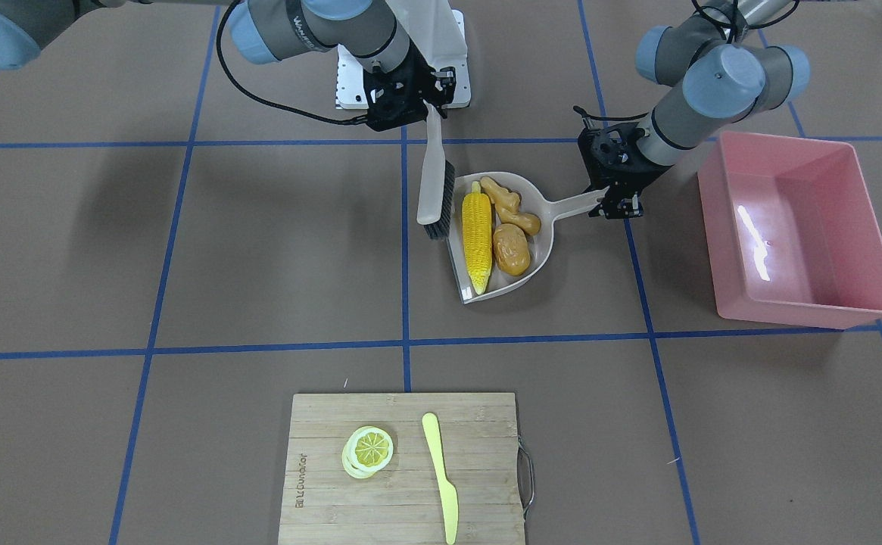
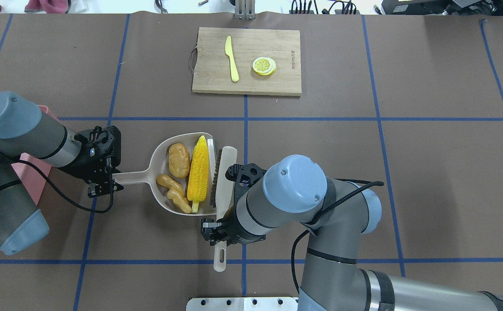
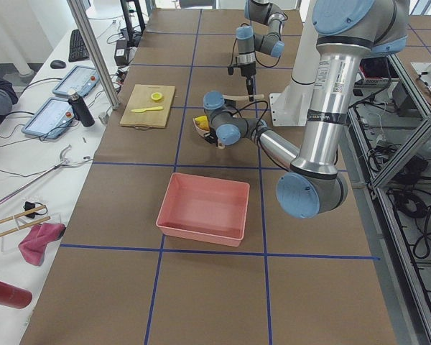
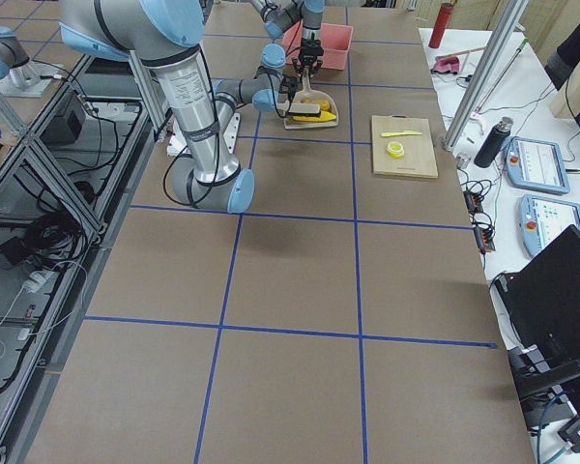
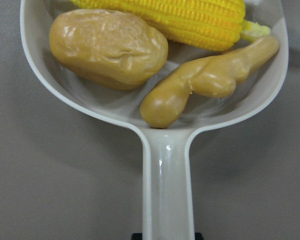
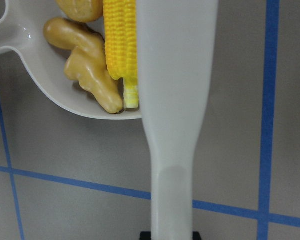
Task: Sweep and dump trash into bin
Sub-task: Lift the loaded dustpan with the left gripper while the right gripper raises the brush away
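The corn cob (image 1: 477, 239), ginger root (image 1: 510, 206) and potato (image 1: 511, 249) all lie inside the beige dustpan (image 1: 540, 257) at the table's middle; they also show in the overhead view: corn (image 2: 199, 172), ginger (image 2: 174, 193), potato (image 2: 178, 160). My left gripper (image 1: 613, 203) is shut on the dustpan handle (image 2: 128, 177). My right gripper (image 2: 217, 231) is shut on the beige brush (image 1: 434, 189), whose bristles stand at the dustpan's open edge beside the corn. The pink bin (image 1: 796, 227) stands empty, beyond the left gripper.
A wooden cutting board (image 1: 403, 469) with lemon slices (image 1: 369, 450) and a pale yellow knife (image 1: 441, 475) lies at the table's far side from the robot. Blue tape lines cross the brown table. A white base plate (image 1: 350, 79) sits by the robot.
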Motion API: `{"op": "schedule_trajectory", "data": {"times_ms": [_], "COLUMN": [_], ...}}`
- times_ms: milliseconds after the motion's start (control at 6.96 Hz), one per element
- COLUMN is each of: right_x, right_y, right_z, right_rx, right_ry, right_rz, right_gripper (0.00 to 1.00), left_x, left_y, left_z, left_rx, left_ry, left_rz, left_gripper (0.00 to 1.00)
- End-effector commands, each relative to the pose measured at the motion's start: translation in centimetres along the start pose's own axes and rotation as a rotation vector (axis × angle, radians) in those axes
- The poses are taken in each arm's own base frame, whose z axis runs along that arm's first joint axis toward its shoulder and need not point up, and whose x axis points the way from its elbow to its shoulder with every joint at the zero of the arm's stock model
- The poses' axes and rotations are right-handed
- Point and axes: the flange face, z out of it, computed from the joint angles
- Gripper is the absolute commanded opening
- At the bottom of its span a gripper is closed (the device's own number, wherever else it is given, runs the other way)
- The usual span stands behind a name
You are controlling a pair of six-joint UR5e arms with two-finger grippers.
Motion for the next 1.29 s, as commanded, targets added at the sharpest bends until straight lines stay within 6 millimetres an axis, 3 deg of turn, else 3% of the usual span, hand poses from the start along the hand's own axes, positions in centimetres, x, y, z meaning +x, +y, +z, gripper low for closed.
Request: {"op": "schedule_trajectory", "data": {"times_ms": [0, 144, 287, 575, 718, 862, 1006, 1149], "right_x": [1.6, 3.5, 6.9, 16.7, 22.2, 28.4, 33.7, 38.2], "right_y": [-1.9, -4.6, -7.2, -13.3, -15.7, -18.0, -19.2, -18.9], "right_z": [-7.3, -12.3, -15.8, -21.9, -24.2, -25.9, -27.8, -27.5], "right_rx": [0.0, 0.009, 0.062, 0.123, 0.128, 0.149, 0.174, 0.154], "right_ry": [-0.069, -0.09, -0.074, 0.018, 0.06, 0.111, 0.153, 0.193], "right_rz": [0.011, 0.02, 0.023, -0.046, -0.031, -0.014, 0.009, 0.027], "right_gripper": [0.0, 0.0, 0.0, 0.0, 0.0, 0.0, 0.0, 0.0], "left_x": [0.3, 0.4, 0.5, 0.4, -0.7, -1.3, -2.2, -3.6], "left_y": [-0.4, -0.6, -0.7, -1.2, -0.8, 0.5, 3.4, 7.1], "left_z": [-0.5, -0.6, -0.9, -2.5, -4.7, -7.3, -9.8, -13.0], "left_rx": [0.035, 0.053, 0.069, 0.141, 0.191, 0.212, 0.215, 0.222], "left_ry": [-0.004, -0.008, -0.011, -0.036, -0.069, -0.101, -0.121, -0.143], "left_rz": [0.018, 0.027, 0.036, 0.009, -0.037, -0.08, -0.117, -0.171], "left_gripper": [0.0, 0.0, 0.0, 0.0, 0.0, 0.0, 0.0, 0.0]}}
